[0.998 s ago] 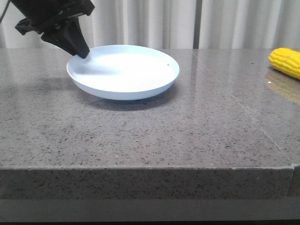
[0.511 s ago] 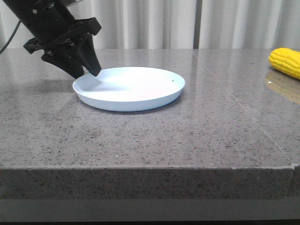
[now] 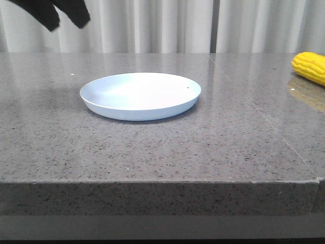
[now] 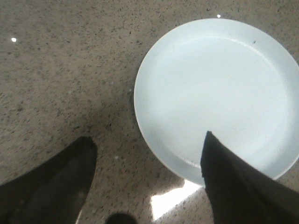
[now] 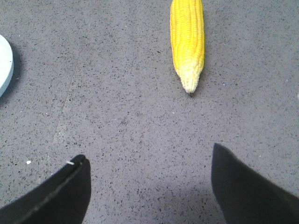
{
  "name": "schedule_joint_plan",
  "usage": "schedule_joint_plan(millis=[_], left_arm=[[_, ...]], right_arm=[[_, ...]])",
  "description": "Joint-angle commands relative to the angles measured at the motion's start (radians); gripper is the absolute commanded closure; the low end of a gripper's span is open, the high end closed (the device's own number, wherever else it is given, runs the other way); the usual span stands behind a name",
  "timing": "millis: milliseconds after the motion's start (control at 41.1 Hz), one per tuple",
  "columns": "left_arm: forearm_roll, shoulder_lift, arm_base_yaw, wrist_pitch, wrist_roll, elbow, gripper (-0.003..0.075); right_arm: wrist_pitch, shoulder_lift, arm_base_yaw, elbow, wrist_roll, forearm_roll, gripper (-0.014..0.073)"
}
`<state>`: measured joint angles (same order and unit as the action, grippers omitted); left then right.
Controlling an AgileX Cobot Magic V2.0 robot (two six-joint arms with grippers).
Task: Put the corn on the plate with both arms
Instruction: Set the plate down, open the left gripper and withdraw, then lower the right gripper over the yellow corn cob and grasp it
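The pale blue plate (image 3: 140, 95) lies flat on the grey stone table, left of centre; it also shows in the left wrist view (image 4: 219, 98). The yellow corn (image 3: 310, 67) lies at the far right edge of the front view, and in the right wrist view (image 5: 188, 39) its pale tip points toward the gripper. My left gripper (image 3: 65, 16) is open and empty, raised above and to the left of the plate; it also shows in its wrist view (image 4: 147, 142). My right gripper (image 5: 148, 161) is open and empty, above bare table, short of the corn's tip. It is out of the front view.
The table's front edge (image 3: 162, 182) runs across the front view. White curtains (image 3: 167, 25) hang behind the table. A sliver of the plate's rim (image 5: 3, 65) shows in the right wrist view.
My left gripper set the plate down flat, let go of its rim, then rose up and to the left. The corn has not moved.
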<state>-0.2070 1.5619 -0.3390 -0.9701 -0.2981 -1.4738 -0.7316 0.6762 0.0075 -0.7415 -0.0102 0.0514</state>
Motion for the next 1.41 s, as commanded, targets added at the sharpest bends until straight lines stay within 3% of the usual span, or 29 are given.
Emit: schedule_joint_plan(millis=[0,170,487,827,1387], left_arm=[[0.168,-0.118,-0.071,0.007,0.128,0.008,0.0273],[0.217,-0.279,-0.141,0.02,0.203,0.137,0.0273],[0.224,-0.636,-0.144,0.06,0.23,0.422,0.0281],[0.224,-0.817,-0.144,0.065,0.23,0.481,0.0281],[0.224,-0.821,-0.144,0.071,0.23,0.481,0.0281]], right_arm=[[0.068,0.005,-0.006,-0.025,0.01,-0.008,0.0032],[0.068,0.005,-0.006,-0.025,0.01,-0.008,0.0032],[0.079,0.005,-0.006,-0.025,0.01,-0.008,0.0032],[0.122,0.017,-0.006,-0.043,0.01,-0.034,0.003],[-0.088,0.562,-0.008,-0.513,0.01,-0.069,0.0028]])
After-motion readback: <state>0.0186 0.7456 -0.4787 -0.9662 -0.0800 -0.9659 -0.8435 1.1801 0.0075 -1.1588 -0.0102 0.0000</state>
